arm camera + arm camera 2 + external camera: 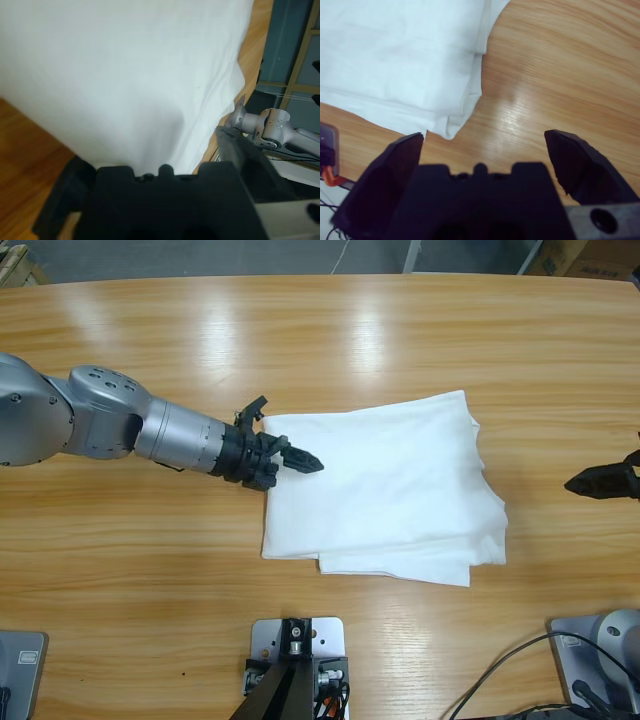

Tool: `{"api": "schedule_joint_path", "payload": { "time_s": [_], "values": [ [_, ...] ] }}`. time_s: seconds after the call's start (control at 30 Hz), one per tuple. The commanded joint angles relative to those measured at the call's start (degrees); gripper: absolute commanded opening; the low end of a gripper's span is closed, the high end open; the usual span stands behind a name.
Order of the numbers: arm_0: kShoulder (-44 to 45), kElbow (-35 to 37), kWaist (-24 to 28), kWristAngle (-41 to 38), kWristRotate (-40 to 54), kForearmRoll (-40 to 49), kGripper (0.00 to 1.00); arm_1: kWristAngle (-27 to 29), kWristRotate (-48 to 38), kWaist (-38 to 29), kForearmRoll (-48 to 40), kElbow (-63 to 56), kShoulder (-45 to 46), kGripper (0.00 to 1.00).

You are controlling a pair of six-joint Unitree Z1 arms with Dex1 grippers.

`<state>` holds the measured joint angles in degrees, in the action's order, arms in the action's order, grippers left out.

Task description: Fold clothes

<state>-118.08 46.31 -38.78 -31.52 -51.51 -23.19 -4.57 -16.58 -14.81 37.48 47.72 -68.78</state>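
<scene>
T-shirt (385, 485), white and already folded into a layered rectangle, lies at the centre of the wooden surface (400, 330). The left pincer (300, 460) comes from the frame's left over its left edge; its jaws are still apart, about to close. The right pincer (600, 481), jaws apart and empty, sits at the right edge, clear of the cloth. Risk: catching only the top layer of thin fabric would undo the stack.
</scene>
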Motion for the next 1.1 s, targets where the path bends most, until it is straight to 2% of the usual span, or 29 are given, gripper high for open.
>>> {"api": "schedule_joint_path", "payload": {
  "time_s": [0.03,0.23,0.37,0.57,0.77,0.93,1.1],
  "values": [
    [-2.6,-1.8,-0.7,1.8,0.0,1.4,0.000,-1.7,-0.5,1.4,-0.8,-2.4,-1.3,0.987],
    [-1.3,-3.4,-0.9,7.4,-0.9,4.5,0.000,-1.8,-0.6,1.7,-1.5,-2.7,-1.3,0.987],
    [2.9,-3.9,1.6,10.8,0.7,16.8,0.000,-2.1,-0.8,2.1,-2.8,-3.5,-1.4,0.987],
    [9.6,-2.2,9.8,16.1,8.7,35.3,0.000,-3.0,-1.3,2.2,-5.3,-4.0,-2.7,0.987],
    [14.2,-1.3,14.1,25.8,15.0,48.0,0.000,-3.7,-2.1,2.2,-7.0,-5.0,-3.4,0.987],
    [16.4,-1.4,20.7,31.9,20.7,53.9,0.000,-4.0,-2.6,2.2,-7.4,-5.9,-3.1,0.987],
    [18.9,-0.3,21.2,31.4,21.3,55.1,0.000,-4.1,-3.1,2.2,-7.4,-6.5,-2.7,0.987]
  ]
}}
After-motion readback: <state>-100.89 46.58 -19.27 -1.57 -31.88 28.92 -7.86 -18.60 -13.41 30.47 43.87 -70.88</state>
